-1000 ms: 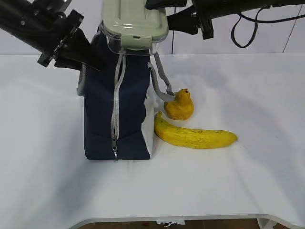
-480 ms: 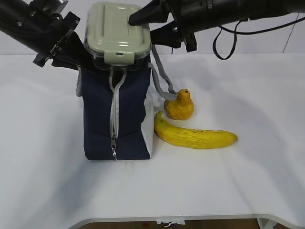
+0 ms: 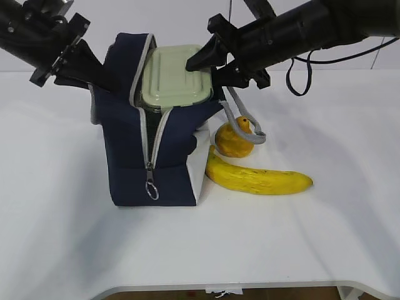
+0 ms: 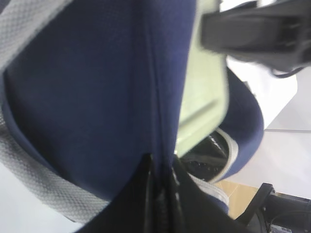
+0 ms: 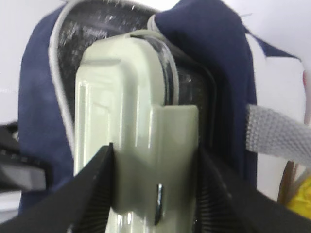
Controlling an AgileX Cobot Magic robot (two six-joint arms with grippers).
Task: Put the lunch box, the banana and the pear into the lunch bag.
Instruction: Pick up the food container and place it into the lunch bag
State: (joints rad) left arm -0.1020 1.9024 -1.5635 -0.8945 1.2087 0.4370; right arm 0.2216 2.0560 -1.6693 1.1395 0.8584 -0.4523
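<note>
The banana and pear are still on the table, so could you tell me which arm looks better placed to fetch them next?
Probably the right. The banana and pear lie right of the lunch bag, beneath the right gripper clamping the lunch box, while the left gripper pinches the bag's far flap.

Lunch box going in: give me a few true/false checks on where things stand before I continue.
1. The right claw is shut on the lunch box. True.
2. The lunch box sits partly inside the open lunch bag. True.
3. The banana is already in the bag. False: it lies on the table, right of the bag.
4. The pear is left of the bag. False: it is on the right, behind the banana.
5. The left claw pinches the bag's fabric. True.
</note>
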